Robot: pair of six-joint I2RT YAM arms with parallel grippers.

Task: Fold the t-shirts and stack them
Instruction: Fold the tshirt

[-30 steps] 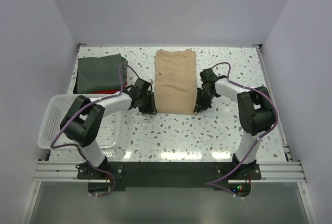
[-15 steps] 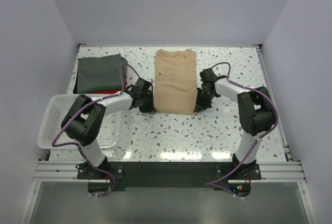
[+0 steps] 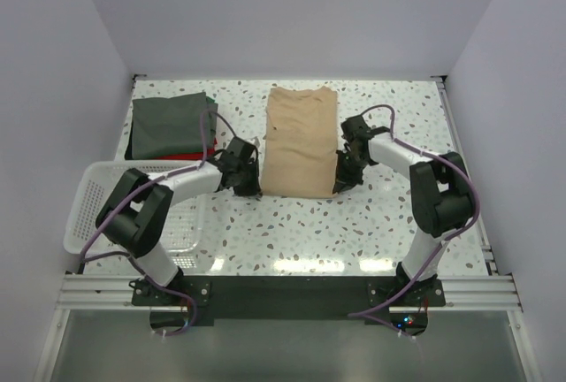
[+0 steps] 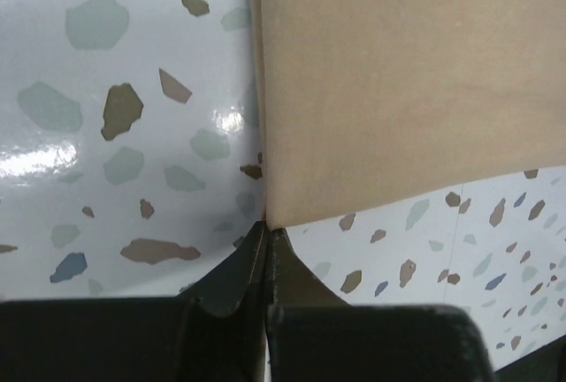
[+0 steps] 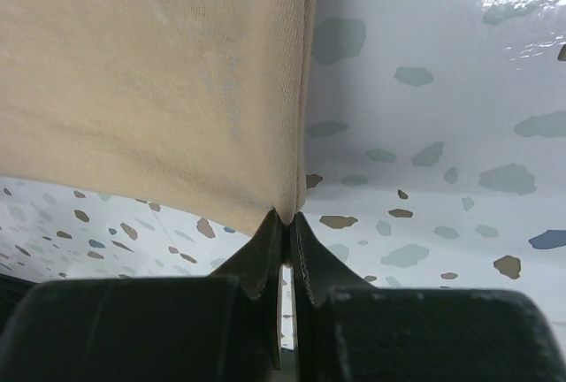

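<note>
**Workpiece position.** The tan t-shirt lies flat on the speckled table, in the middle of the work area. It is folded into a long rectangle, with its long axis running from near to far. Its near edge lies between the two wrists.

**Left gripper**. It is positioned at the near-left corner of the tan t-shirt. In the left wrist view the two fingertips are pressed together with no gap, and the cloth corner runs straight into the point where they meet – clenched on the corner of the shirt. The fabric beyond the pinch lies smooth against the table.

**Right gripper**. It is positioned at the near-right corner of the same shirt. The right wrist view shows the same condition: tips closed against each other, with the folded edge of the cloth drawn down into the pinch – grasping that corner.

**Other garments.** The dark grey-green t-shirt lies folded at the far-left corner of the table, well apart from the tan one. The red t-shirt shows only as a thin strip along the near edge of that dark shirt, beneath it.

**Other items.** A white mesh basket stands at the left side, just on the near side of the dark stack. The elbow of the left arm is above it.
</note>
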